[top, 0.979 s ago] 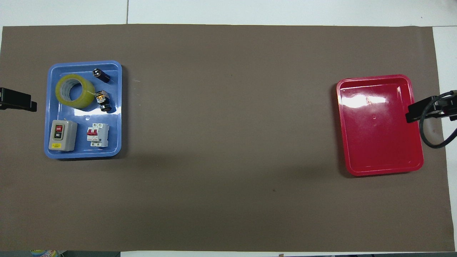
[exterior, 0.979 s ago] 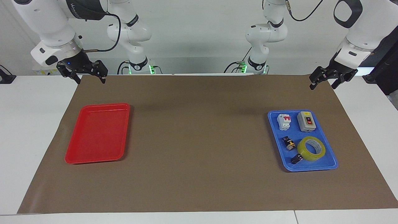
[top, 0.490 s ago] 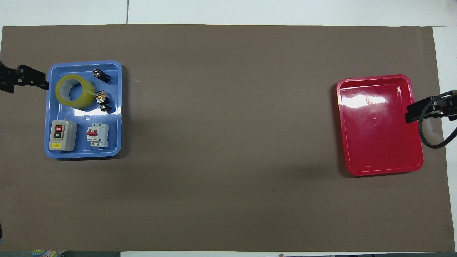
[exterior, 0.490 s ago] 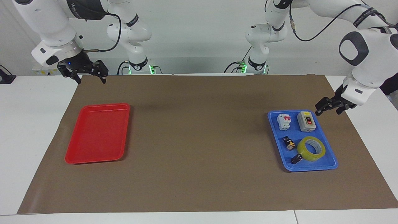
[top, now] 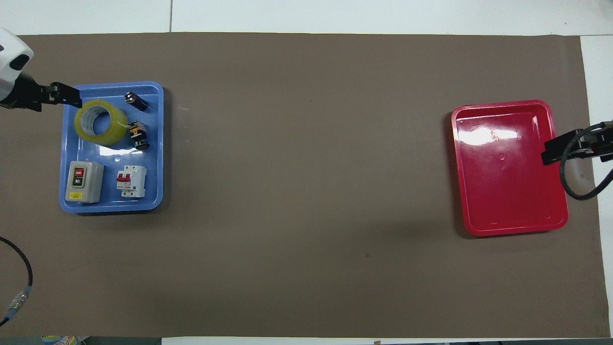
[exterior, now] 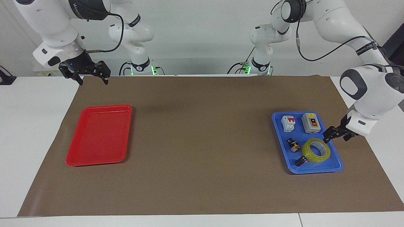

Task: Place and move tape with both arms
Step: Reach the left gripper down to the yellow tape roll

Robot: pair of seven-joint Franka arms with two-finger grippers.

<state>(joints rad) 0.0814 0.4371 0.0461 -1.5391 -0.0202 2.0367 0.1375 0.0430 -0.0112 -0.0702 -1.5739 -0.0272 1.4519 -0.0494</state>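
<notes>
Tape (exterior: 316, 151) flat in blue tray (exterior: 337, 166), toward left arm's end. Left gripper (exterior: 336, 136) spread, over tray edge just beside tape, not touching. Right gripper (exterior: 91, 78) spread, waiting above mat (exterior: 202, 176) near red tray (exterior: 98, 135).

Red tray (exterior: 98, 135), blue tray (exterior: 336, 165), breaker (exterior: 288, 123)

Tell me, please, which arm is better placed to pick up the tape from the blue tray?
The left. Its open left gripper hangs at the blue tray's edge, right beside the tape. The right gripper, also open, waits up at the right arm's end, near the red tray.
</notes>
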